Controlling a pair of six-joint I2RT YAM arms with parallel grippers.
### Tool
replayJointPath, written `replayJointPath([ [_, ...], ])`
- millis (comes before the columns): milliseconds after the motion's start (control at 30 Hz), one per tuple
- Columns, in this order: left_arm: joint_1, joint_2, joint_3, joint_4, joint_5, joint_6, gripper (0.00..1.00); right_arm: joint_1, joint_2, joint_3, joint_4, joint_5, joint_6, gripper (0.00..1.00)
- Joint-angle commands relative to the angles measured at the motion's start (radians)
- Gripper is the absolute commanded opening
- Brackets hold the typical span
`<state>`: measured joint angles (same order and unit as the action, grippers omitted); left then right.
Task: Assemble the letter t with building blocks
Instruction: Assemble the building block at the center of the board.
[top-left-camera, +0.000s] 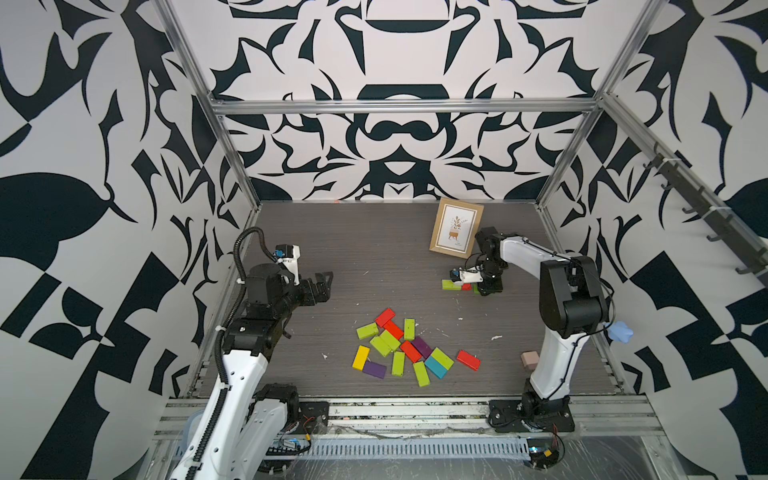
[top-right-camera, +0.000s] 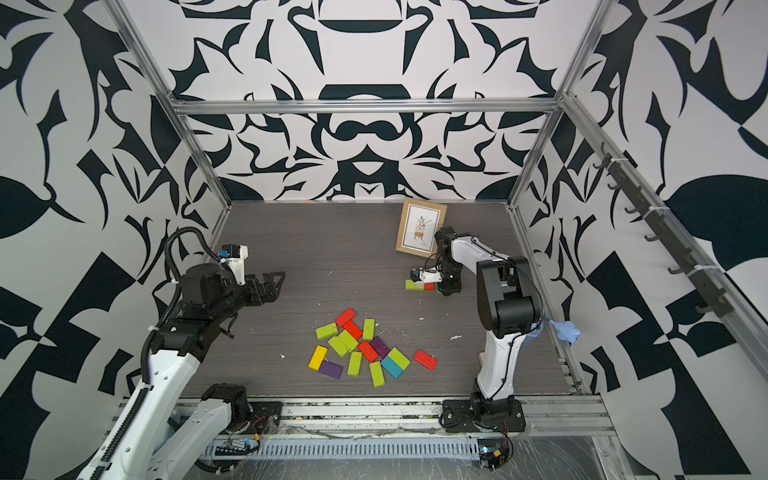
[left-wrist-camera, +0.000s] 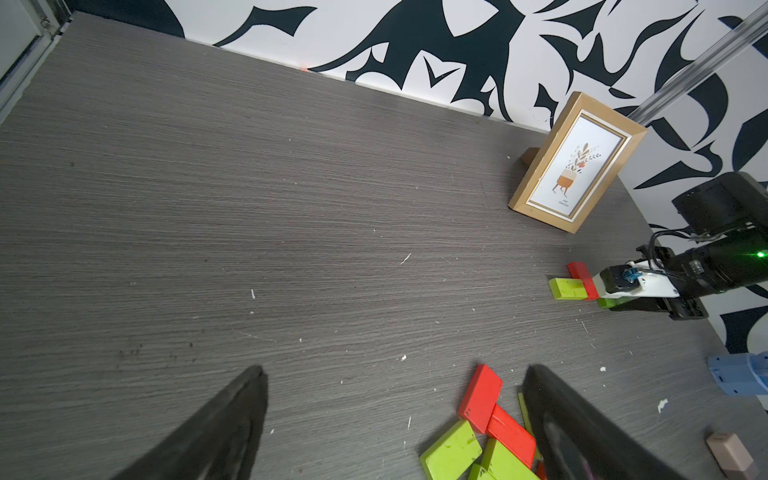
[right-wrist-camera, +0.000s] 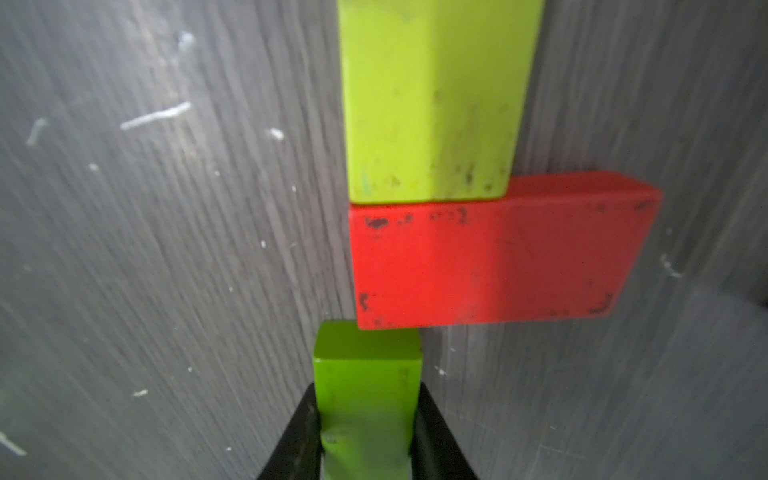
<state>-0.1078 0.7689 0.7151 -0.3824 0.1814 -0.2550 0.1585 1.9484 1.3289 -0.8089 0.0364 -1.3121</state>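
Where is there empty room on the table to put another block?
The biggest bare patch is the table between the left gripper, the back wall and the frame. A smaller strip lies between the pile and the blocks by the right gripper. Crowded: the pile and around that gripper.

I count eighteen building blocks (top-left-camera: 390, 340): nine lime green (top-left-camera: 367, 331), five red (top-left-camera: 468, 360), two purple (top-left-camera: 374, 369), one yellow (top-left-camera: 360, 357), one teal (top-left-camera: 435, 367); plus one picture frame (top-left-camera: 456, 227) and one pale pink adapter (top-left-camera: 530, 360).

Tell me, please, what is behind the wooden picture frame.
Behind the picture frame only its brown back stand shows, resting on the table, with the patterned wall beyond. The frame hides the rest of the stand and the table there.
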Motion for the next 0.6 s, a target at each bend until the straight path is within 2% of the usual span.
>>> replayJointPath([
  [0, -0.003, 0.001, -0.013, 0.014, 0.018, 0.000, 1.00, -0.001, 0.024, 0.030, -0.031, -0.008, 0.008, 0.00],
  [567, -0.002, -0.011, -0.022, 0.016, 0.026, 0.003, 1.00, 0.001, 0.068, 0.089, -0.044, -0.046, 0.011, 0.03],
])
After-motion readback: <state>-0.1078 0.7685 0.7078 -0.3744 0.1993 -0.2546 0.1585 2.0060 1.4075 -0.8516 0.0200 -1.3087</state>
